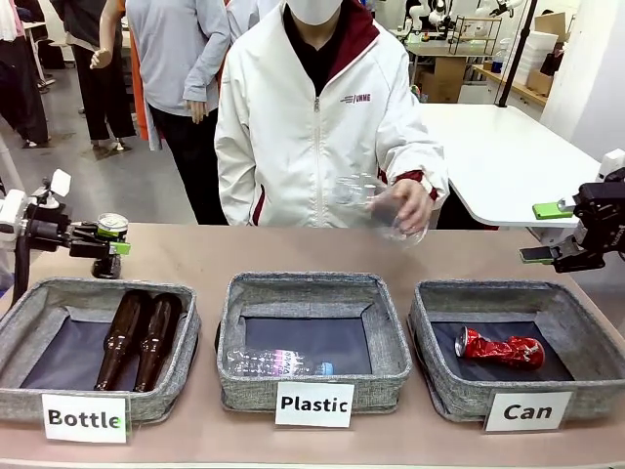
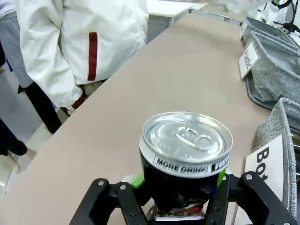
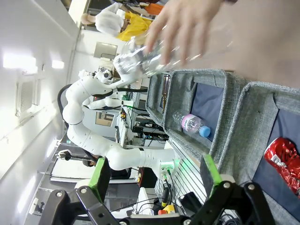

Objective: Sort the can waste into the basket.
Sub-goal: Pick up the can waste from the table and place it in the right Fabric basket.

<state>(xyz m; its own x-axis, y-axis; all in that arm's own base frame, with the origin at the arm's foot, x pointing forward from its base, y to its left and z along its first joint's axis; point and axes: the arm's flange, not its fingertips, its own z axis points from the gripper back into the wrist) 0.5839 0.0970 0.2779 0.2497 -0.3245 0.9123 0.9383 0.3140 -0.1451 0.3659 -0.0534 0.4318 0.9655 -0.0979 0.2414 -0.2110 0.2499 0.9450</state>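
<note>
at the far left the left gripper (image 1: 109, 248) is clamped on the black can (image 1: 110, 227), which stands upright between its fingers with the silver top facing up; in the left wrist view the can (image 2: 185, 157) sits squarely between the green pads (image 2: 137, 180), so the hold looks firm enough to carry. below and just in front of that gripper lies the bottle basket (image 1: 186, 332) with two brown bottles (image 1: 140, 338), the wrong home for this can. further right is the plastic basket (image 1: 391, 337) holding a clear bottle (image 1: 278, 363), and above it the person's hand (image 1: 408, 203) brings another clear bottle (image 1: 366, 200), likely for that bin. at the right end the right gripper (image 1: 557, 233) hangs with its jaws wide and nothing in them, just above the far rim of the can basket (image 1: 430, 342), where the red can (image 1: 500, 349) already lies crushed. i judge the black can must cross to that basket.
</note>
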